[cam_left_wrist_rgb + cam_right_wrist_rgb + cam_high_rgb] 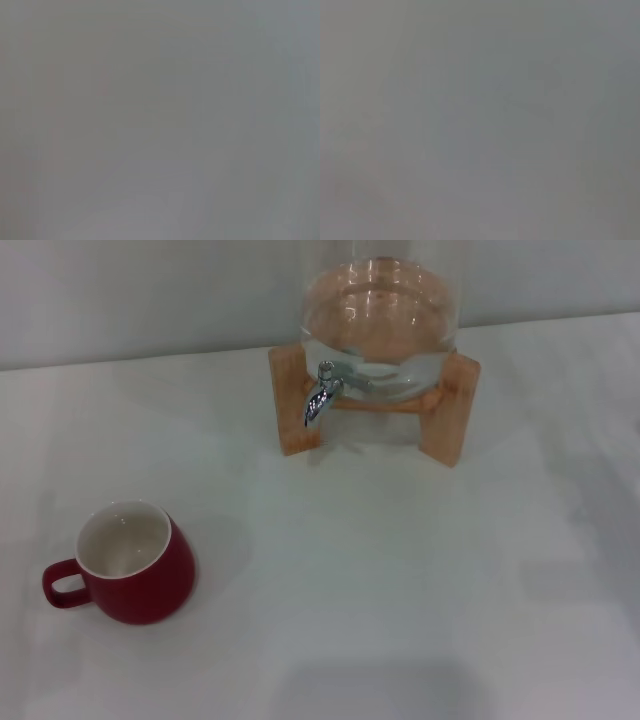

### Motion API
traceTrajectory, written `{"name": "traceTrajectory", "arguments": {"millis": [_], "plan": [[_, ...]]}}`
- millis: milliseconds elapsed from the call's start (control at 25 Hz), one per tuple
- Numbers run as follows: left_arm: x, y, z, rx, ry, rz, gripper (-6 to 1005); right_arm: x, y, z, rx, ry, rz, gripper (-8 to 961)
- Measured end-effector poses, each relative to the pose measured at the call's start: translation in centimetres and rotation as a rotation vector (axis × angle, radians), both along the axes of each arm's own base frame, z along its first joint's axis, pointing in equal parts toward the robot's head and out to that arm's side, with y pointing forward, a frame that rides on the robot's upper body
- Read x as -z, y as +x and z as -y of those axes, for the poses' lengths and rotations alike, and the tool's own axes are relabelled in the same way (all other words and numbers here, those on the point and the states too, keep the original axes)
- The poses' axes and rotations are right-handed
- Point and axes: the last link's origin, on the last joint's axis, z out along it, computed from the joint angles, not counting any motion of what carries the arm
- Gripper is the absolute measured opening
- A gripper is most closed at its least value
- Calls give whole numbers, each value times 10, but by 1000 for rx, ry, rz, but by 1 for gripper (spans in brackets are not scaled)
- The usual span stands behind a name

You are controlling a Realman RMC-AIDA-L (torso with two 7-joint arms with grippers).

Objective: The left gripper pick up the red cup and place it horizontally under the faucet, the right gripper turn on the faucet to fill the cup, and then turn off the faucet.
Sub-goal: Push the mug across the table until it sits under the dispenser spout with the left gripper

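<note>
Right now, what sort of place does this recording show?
Probably a staged tabletop test setup, not a real kitchen: a plain white table against a bare wall, holding only a red cup and a glass jar on a wooden stand with a chrome faucet. Neither gripper is in view.

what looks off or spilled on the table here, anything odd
Nothing stands out. The red cup sits upright on the white table, well away from the faucet, with no puddle visible. The glass jar rests squarely on its wooden stand. Neither gripper is in view.
</note>
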Motion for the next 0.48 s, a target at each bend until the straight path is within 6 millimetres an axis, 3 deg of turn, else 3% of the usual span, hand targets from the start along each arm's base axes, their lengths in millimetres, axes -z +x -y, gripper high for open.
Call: {"name": "traceTrajectory", "arguments": {"millis": [480], "plan": [[0,0,0,-2,1,2,874,0,-2,-1,-11,2,6,658]]}}
